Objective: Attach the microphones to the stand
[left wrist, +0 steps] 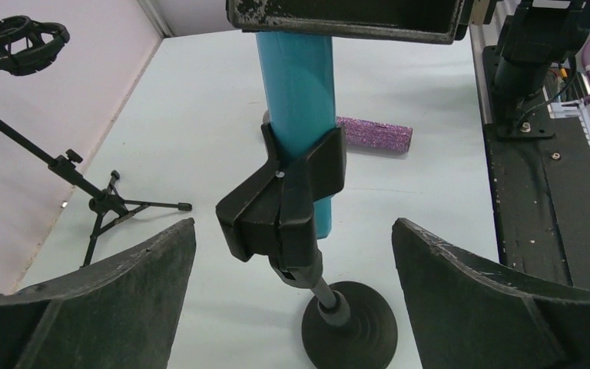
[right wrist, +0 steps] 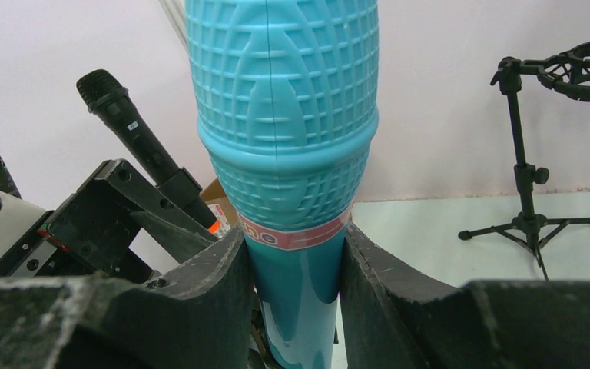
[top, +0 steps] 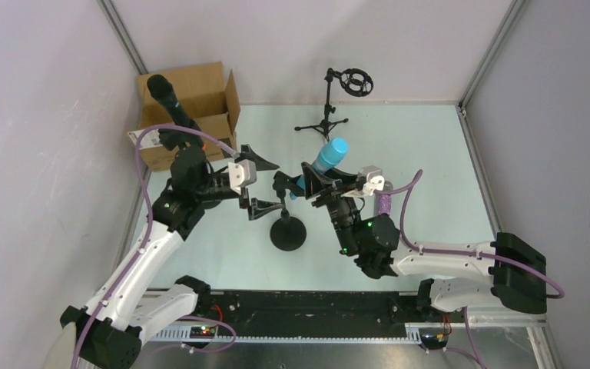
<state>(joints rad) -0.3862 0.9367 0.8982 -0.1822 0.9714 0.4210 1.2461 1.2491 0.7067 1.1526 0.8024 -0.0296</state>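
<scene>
The turquoise microphone [top: 326, 161] stands tilted in the black clip [left wrist: 284, 204] of the round-base stand [top: 288, 232]. The clip's prongs sit around its lower body [left wrist: 296, 100]. My right gripper [top: 315, 183] is shut on the microphone's body just below its ribbed head [right wrist: 284, 115]. My left gripper [top: 265, 184] is open and empty, its fingers [left wrist: 107, 300] spread on either side of the stand's post, touching nothing. The glittery purple microphone [top: 384, 204] lies on the table to the right of the stand [left wrist: 374, 134]. The black microphone [top: 170, 100] with its orange-red end [right wrist: 213, 227] stands tilted at the far left.
A tripod stand [top: 326, 115] with a ring shock mount [top: 356, 81] stands at the back centre. An open cardboard box [top: 200, 108] sits at the back left, beside the black microphone. The walls close in the table on three sides.
</scene>
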